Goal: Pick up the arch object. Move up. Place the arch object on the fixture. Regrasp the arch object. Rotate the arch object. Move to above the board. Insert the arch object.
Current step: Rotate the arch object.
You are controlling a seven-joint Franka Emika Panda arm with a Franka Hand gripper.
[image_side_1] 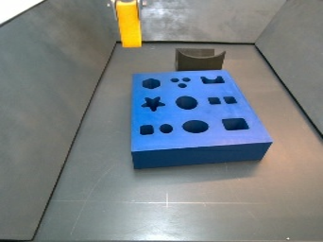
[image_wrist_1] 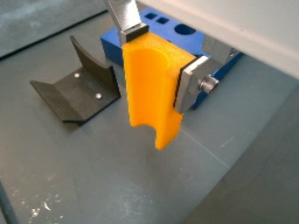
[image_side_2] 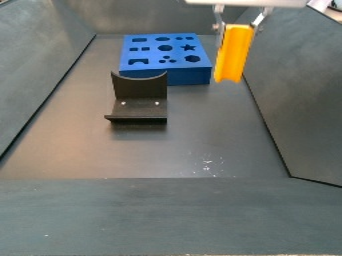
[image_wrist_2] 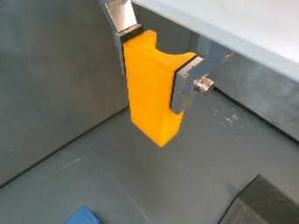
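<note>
The arch object (image_wrist_1: 155, 92), a yellow-orange elongated block, hangs upright between my gripper's fingers. It shows in both wrist views (image_wrist_2: 156, 87) and both side views (image_side_1: 128, 23) (image_side_2: 233, 52). My gripper (image_wrist_1: 166, 52) is shut on its upper end and holds it high above the floor, clear of everything. In a wrist view the gripper (image_wrist_2: 160, 54) clamps the block's notched end. The fixture (image_wrist_1: 76, 87) is a dark bracket on the floor (image_side_2: 138, 95) (image_side_1: 195, 59), apart from the block. The blue board (image_side_1: 192, 117) with shaped holes lies flat (image_side_2: 167, 57) (image_wrist_1: 176, 39).
Grey walls (image_side_1: 70, 57) enclose the dark floor (image_side_2: 160, 150) on all sides. The board lies near one end wall, with the fixture beside it.
</note>
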